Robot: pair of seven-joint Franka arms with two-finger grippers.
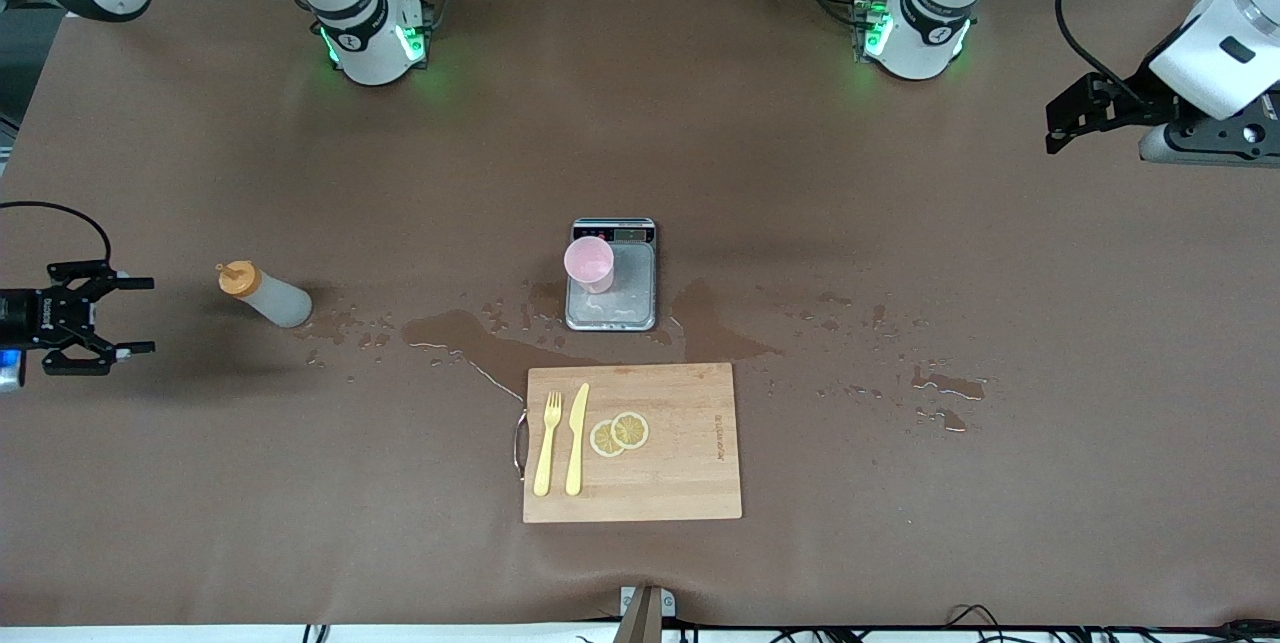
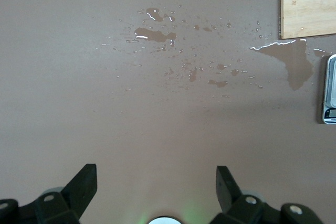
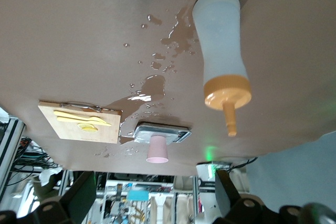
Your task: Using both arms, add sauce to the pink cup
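My right gripper (image 1: 125,316) sits at the left edge of the front frame with its jaws spread wide and nothing between them, well above the bare brown table (image 1: 900,543). In its wrist view both fingertips (image 3: 84,190) show at the bottom corners, well apart. Just beside it, toward frame center, the sauce bottle (image 1: 265,294) stands on the cloth, orange cap pointing at the gripper; the right wrist view has it large in the upper right (image 3: 220,61).

My left gripper (image 1: 1075,113) hangs at the upper right of the front frame, jaws released as well, fingertips (image 2: 84,184) parted over wet cloth in its wrist view.

In mid-frame the pink cup (image 1: 589,263) stands upright on the silver scale (image 1: 625,298), at its corner toward the right arm's base. Puddles (image 1: 460,333) spread around the scale. Below it lies the cutting board (image 1: 660,483) with a yellow fork (image 1: 547,443), yellow knife (image 1: 577,438) and two lemon slices (image 1: 619,433).
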